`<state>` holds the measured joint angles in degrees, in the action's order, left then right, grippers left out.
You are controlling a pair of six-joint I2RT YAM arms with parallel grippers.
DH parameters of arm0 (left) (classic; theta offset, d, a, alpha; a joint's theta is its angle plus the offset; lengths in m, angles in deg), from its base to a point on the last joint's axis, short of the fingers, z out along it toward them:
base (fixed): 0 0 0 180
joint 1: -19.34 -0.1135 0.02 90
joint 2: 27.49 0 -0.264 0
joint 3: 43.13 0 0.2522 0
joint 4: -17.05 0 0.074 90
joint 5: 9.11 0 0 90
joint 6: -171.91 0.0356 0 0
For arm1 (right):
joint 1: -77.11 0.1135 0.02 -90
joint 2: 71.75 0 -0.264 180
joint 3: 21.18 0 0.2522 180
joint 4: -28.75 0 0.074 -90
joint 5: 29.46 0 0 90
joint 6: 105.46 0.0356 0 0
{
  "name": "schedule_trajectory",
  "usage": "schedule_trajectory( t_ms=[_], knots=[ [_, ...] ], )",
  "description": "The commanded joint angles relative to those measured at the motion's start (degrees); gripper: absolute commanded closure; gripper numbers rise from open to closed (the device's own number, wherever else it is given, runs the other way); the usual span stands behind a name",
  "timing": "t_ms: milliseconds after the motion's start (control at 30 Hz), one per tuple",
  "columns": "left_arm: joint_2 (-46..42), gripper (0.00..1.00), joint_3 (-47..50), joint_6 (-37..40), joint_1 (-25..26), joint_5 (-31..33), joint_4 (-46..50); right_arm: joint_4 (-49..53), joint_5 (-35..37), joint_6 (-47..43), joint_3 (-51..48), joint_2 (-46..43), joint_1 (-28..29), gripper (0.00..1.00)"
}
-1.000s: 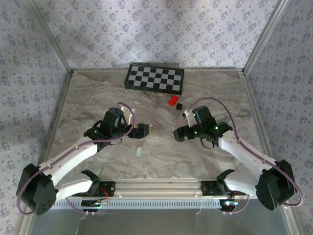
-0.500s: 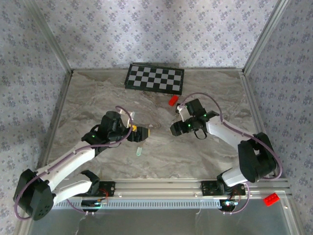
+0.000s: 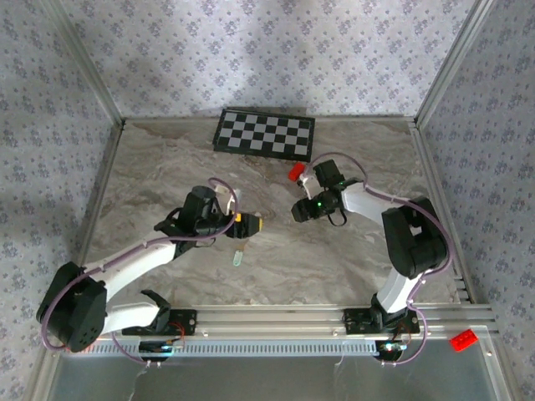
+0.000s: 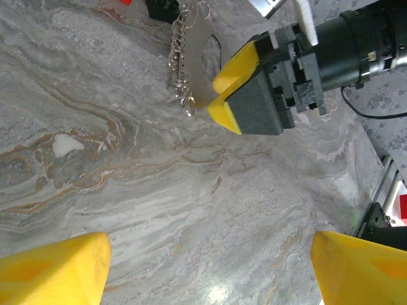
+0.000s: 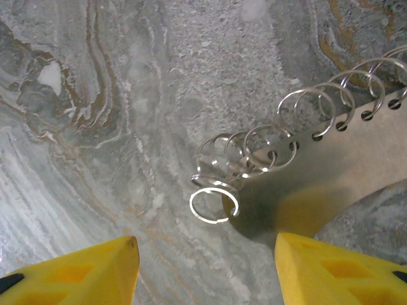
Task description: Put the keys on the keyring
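Marbled grey stone makes up the worktop [image 3: 167,175], boxed in by pale flowered walls [image 3: 251,50], with a black-and-white chequered board [image 3: 265,134] at the far side.

Since half a second ago my right claw [image 3: 298,210] has slid a little farther from my bases, and that arm's elbow has folded in closer. My left claw [image 3: 252,224] sits almost where it was, though the arm behind it has shifted. The small pale greenish flat key [image 3: 237,260] has not moved. It lies on the marble just on the near side of my left claw, apart from it. The small red block [image 3: 294,172] just beyond my right claw has also stayed put.

The keyring [image 4: 196,60] is a flat strip of dull grey metal with a row of small holes along one edge. Each hole carries a thin bright wire ring, and the rings overlap like a coil. It lies flat on the marble, ahead of my left claw and right beside my right one.

My right wrist view shows the holes and single rings plainly. It also shows the strip's end reaching into the gap between my spread right fingers, nearer one than the other; I cannot tell whether it touches. That claw is released and grips nothing.

My left wrist view shows the whole strip from the other side, with a small black cube [image 4: 162,7] by its far end. The left claw's two yellow fingertips [image 4: 57,267] stand wide apart, released and empty.
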<state>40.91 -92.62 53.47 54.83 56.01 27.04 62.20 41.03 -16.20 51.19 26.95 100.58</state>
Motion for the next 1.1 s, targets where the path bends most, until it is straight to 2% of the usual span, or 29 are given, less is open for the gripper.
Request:
schedule_trajectory(
  t_ms=[0,500,1067],
  knots=[
    [0.46,0.19,-0.83,-1.17,0.57,-1.58,-4.28,-0.69,-2.23,-1.36,2.08,1.80,-0.17,0.41],
    [-1.01,0.20,0.39,-1.93,0.64,2.27,-6.20,-1.29,0.38,-1.71,3.94,6.20,2.75,0.42],
    [-1.43,0.22,0.58,-2.30,-0.04,3.13,-5.61,1.20,5.81,-1.46,2.73,4.45,7.09,0.54]
  ],
)
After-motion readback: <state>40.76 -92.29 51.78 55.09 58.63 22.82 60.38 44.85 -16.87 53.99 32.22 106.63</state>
